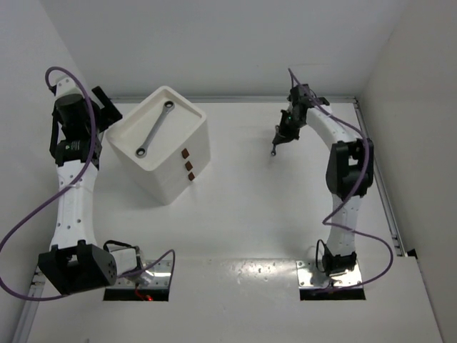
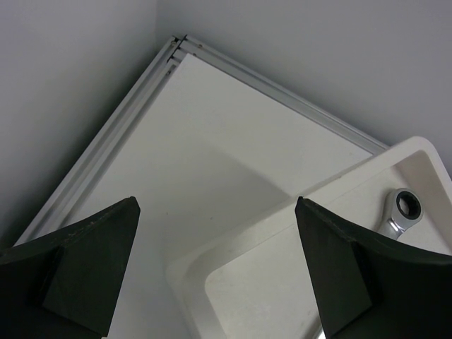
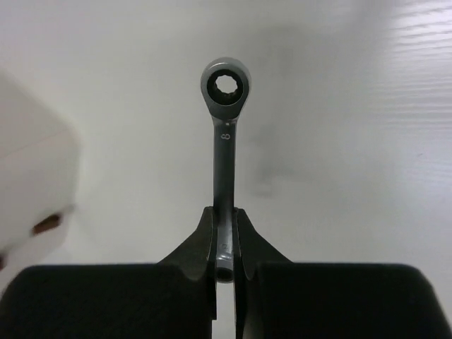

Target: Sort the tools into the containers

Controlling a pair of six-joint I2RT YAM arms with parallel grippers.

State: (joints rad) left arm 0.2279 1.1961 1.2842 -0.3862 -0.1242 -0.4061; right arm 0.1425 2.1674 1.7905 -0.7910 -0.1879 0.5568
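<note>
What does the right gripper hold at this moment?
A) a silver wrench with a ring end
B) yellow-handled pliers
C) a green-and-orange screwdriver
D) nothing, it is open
A: in the right wrist view, the right gripper is shut on the shank of a silver wrench, whose ring end points away from the camera.

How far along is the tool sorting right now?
Done: one long wrench lies in the white box's top tray. In hand: the right arm's fingers are shut on a small wrench. Remaining: putting it away; the left arm's fingers are open and empty. No other loose tools show.
</note>
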